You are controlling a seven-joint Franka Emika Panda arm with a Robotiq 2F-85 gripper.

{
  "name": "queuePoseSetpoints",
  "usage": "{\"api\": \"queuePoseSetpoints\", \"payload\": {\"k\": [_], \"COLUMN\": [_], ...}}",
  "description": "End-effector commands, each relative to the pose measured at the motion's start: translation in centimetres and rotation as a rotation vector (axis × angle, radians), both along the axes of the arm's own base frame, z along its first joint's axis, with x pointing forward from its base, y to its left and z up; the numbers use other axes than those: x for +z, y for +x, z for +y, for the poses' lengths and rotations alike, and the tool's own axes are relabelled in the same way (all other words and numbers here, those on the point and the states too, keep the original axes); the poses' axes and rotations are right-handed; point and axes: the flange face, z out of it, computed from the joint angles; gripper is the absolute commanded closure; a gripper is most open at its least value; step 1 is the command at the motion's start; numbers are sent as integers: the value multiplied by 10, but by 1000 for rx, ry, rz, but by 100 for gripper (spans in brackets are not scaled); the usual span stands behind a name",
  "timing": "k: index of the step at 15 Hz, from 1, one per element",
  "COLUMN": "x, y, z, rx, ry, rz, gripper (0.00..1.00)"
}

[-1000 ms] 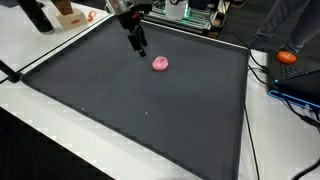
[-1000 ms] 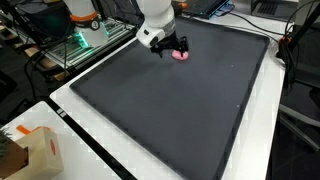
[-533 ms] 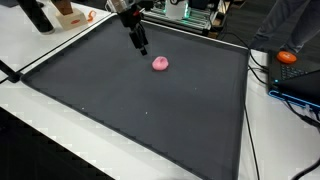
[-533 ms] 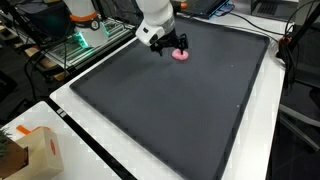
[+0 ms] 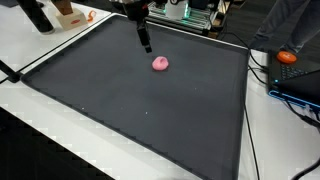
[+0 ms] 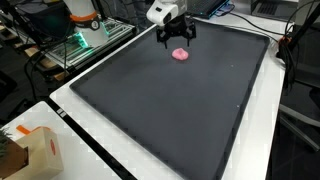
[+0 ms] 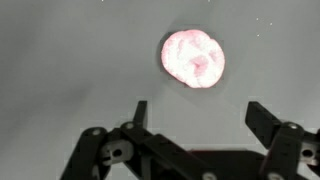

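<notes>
Above the far part of the dark mat (image 5: 150,115) that covers the white worktop (image 5: 45,105), the end effector (image 5: 146,44) hangs clear of the surface. Its arm is cut off by the top edge in both exterior views. In this exterior view the fingers are seen nearly edge-on, so the gap between them is hard to read. In the wrist view the end effector (image 7: 197,108) shows its two dark fingers spread wide with only bare mat between them, pinching nothing. Their lower parts are cut off by the bottom of the picture.

A small round pink lump (image 7: 193,58) lies on the mat just beyond the fingertips, apart from them. It is glaring and washed out, so its surface and make cannot be told. In both exterior views the lump (image 5: 160,63) sits alone on the mat, near the end effector (image 6: 178,42) but not touching it.
</notes>
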Motion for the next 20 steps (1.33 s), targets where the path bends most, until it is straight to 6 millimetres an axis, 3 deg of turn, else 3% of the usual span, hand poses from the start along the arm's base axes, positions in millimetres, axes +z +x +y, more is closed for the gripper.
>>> {"api": "queuePoseSetpoints", "payload": {"k": [1, 6, 9, 20], "x": [20, 38, 36, -43], "y": [-7, -15, -16, -11], "z": [23, 53, 64, 69], "rx": [-14, -34, -54, -78], "ry": [-88, -165, -185, -175], "rz": [-10, -11, -1, 64], "gripper": [0, 0, 0, 0]}}
